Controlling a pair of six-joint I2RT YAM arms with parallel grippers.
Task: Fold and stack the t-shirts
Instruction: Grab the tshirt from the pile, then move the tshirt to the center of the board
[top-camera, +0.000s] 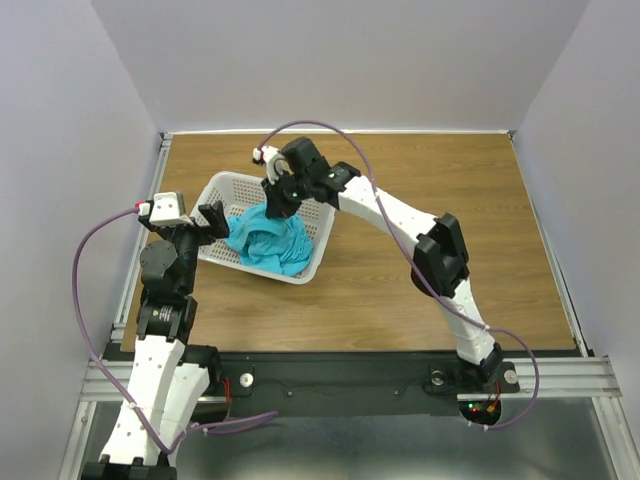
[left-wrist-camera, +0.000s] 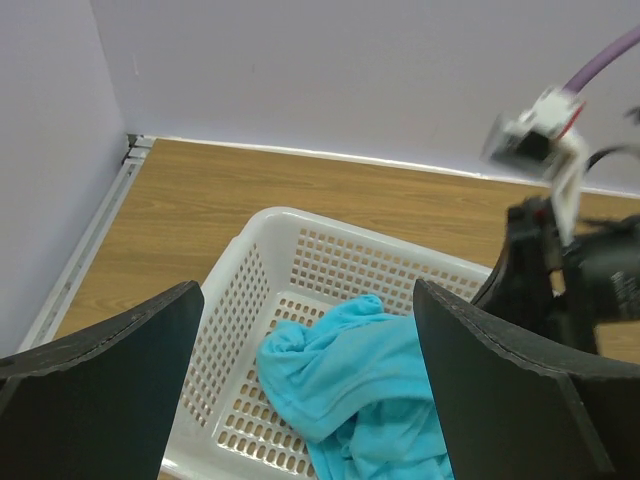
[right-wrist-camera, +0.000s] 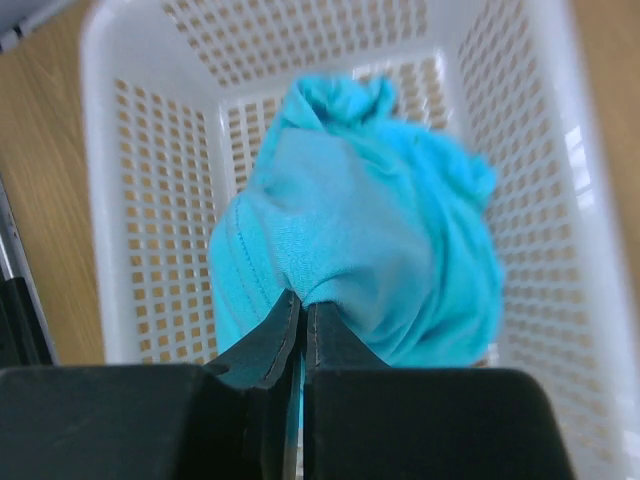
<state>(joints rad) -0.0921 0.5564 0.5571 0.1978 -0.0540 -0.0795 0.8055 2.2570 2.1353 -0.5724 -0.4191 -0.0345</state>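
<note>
A crumpled turquoise t-shirt lies bunched in the white mesh basket. My right gripper reaches down into the basket from the far side and is shut on a fold of the shirt, with cloth pinched between its black fingertips. My left gripper hovers wide open at the basket's near left edge, above the shirt and not touching it.
The basket stands on the left half of the wooden table. Grey walls close in the table on the left, far and right sides. A metal rail runs along the left edge. The right arm stretches over the table's middle.
</note>
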